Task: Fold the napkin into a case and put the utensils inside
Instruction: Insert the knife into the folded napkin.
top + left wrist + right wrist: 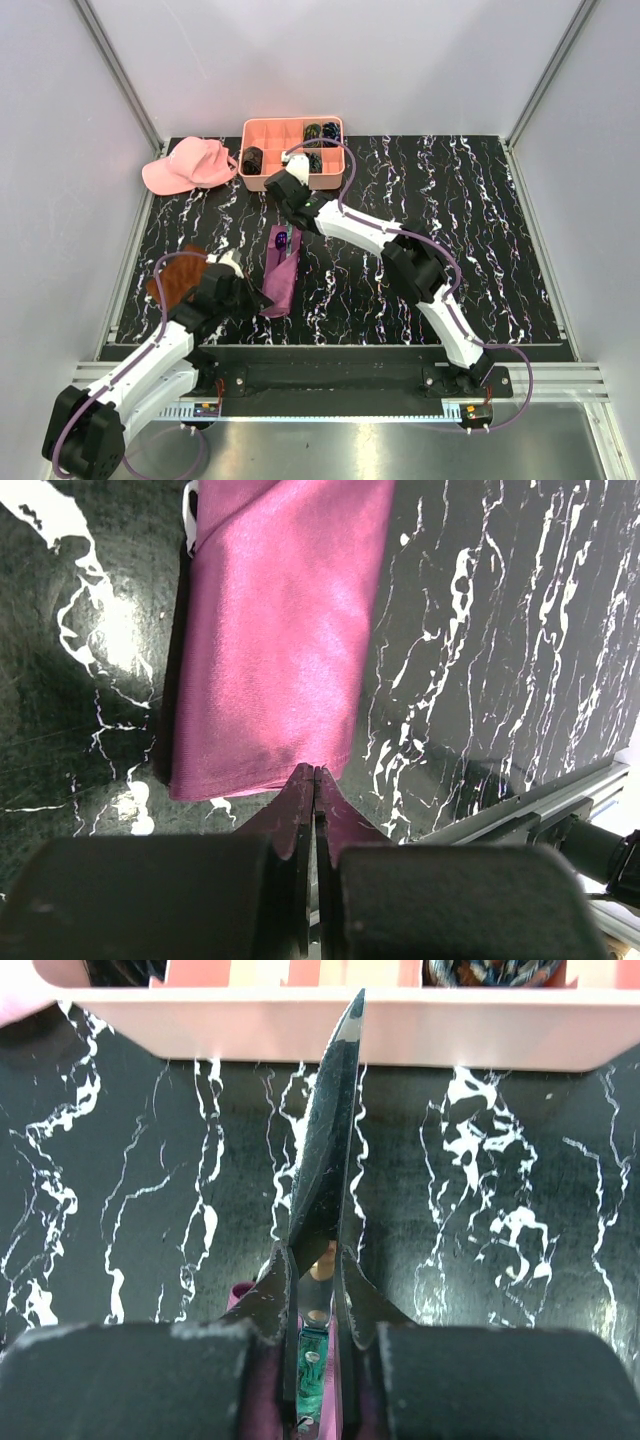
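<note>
The napkin (280, 275) lies folded into a narrow strip on the surface (450, 200). The left tool (315, 775) is closed tight, pinching its near edge; the right tool (318, 1260), over the far end, is clamped on a utensil (325, 1160) whose blade points toward the pink tray (450, 1025)

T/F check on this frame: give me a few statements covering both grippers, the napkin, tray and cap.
1. Left gripper is shut on the magenta-purple satin napkin edge. True.
2. The napkin lies spread as a full square. False: it is folded into a narrow strip.
3. Right gripper grips a slim pointed utensil aimed at the salmon-pink compartment tray. True.
4. The pink fabric cap sits inside the tray. False: it lies on the black marbled table, beside the tray.
</note>
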Action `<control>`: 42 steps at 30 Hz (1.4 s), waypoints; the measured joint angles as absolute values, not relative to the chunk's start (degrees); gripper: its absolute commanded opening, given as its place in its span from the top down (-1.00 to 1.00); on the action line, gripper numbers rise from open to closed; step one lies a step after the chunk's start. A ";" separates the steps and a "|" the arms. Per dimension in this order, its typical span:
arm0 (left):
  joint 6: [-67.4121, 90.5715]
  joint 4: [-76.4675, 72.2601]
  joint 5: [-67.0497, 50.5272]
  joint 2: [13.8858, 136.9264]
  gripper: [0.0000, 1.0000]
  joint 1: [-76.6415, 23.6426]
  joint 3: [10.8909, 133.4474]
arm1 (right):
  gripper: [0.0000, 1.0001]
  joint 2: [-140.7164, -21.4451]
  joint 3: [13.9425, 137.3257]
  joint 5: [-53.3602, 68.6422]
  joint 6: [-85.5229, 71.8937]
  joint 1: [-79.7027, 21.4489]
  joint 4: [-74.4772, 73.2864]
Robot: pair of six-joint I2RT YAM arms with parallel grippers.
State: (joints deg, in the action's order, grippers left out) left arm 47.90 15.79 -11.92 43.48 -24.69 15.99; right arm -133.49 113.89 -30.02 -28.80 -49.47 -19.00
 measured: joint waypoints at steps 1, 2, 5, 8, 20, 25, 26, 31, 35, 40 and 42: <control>48.05 15.79 -11.97 43.48 1.00 -24.69 15.79 | 1.00 -133.49 113.89 -30.02 -29.19 -49.63 -19.44; 48.12 15.81 -12.03 43.48 1.00 -24.69 15.51 | 1.00 -133.49 113.89 -30.04 -29.50 -49.76 -19.79; 48.38 15.88 -12.25 43.48 1.00 -24.69 14.79 | 1.00 -133.49 113.89 -30.02 -30.76 -50.06 -20.91; 48.56 15.79 -12.34 43.48 1.00 -24.69 14.35 | 1.00 -133.49 113.97 -30.02 -32.25 -50.17 -22.31; 49.65 14.37 -13.32 43.51 1.00 -24.69 11.57 | 1.00 -133.47 114.10 -29.89 -37.19 -50.81 -27.27; 49.93 13.28 -13.43 43.70 1.00 -24.69 11.16 | 1.00 -133.45 114.10 -29.30 -39.53 -51.53 -29.54; 50.00 13.13 -13.50 43.79 1.00 -24.69 11.07 | 1.00 -133.45 114.10 -29.10 -40.07 -51.62 -30.06; 50.17 11.97 -13.72 44.53 1.00 -24.69 10.57 | 1.00 -133.36 114.10 -27.31 -43.16 -51.72 -32.97; 50.50 11.18 -13.74 44.64 1.00 -24.69 10.11 | 1.00 -133.29 114.10 -26.13 -45.10 -51.79 -34.94; 50.68 10.35 -13.78 45.17 1.00 -24.73 9.93 | 1.00 -133.23 114.08 -25.45 -46.26 -52.23 -36.62; 50.74 10.09 -13.82 45.43 1.00 -24.73 9.93 | 1.00 -133.16 114.04 -24.64 -46.59 -52.45 -37.21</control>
